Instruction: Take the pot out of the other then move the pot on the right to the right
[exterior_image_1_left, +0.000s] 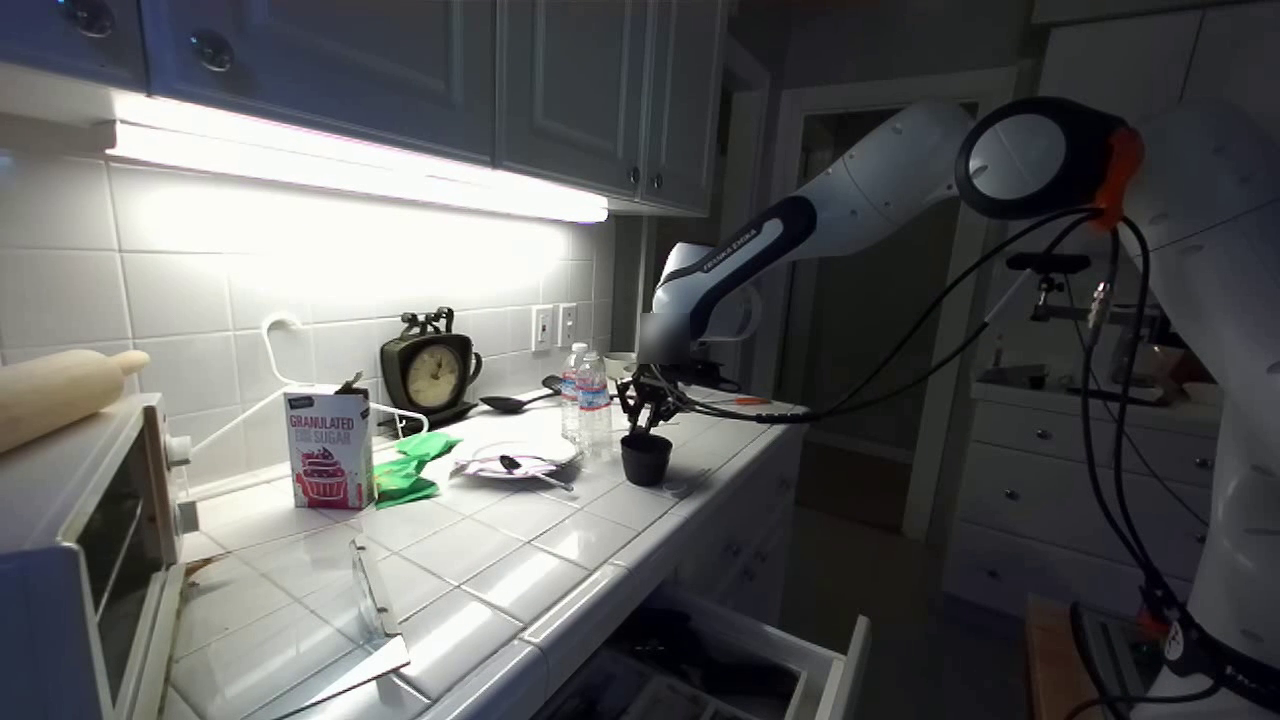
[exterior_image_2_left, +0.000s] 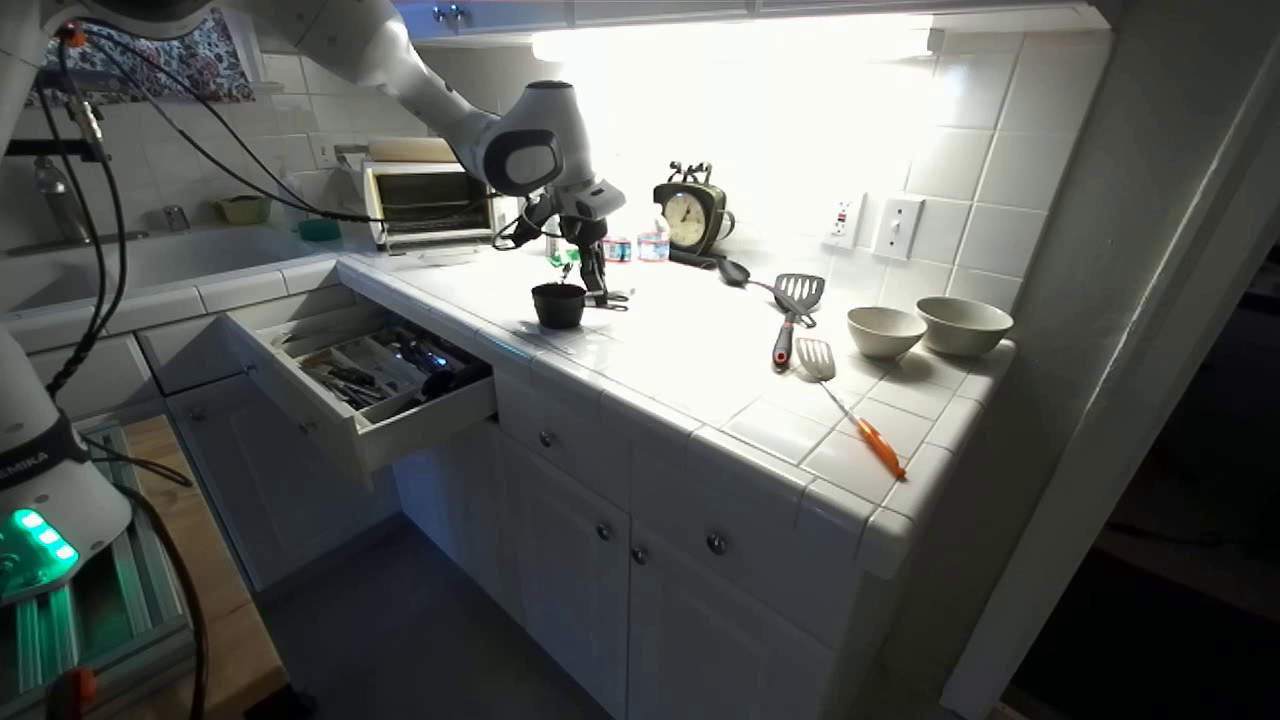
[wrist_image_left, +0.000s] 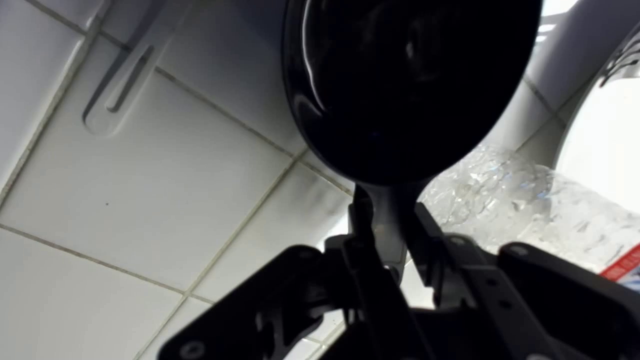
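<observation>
In an exterior view the arm climbs along the right edge, bends at the upper right and slopes down leftward to the centre, its wrist pointing down. In an exterior view it comes in at the upper left, arches over and drops its wrist just left of the centre. The claw is clamped on the handle of the black pot, which fills the top centre of the wrist view, mouth toward the camera, its inside too dark to read. In both exterior views the pot is upright near the front edge of the worktop; whether its base touches the tiles cannot be told. Right of the handle in the wrist view lies a bottle, a plate beyond it.
</observation>
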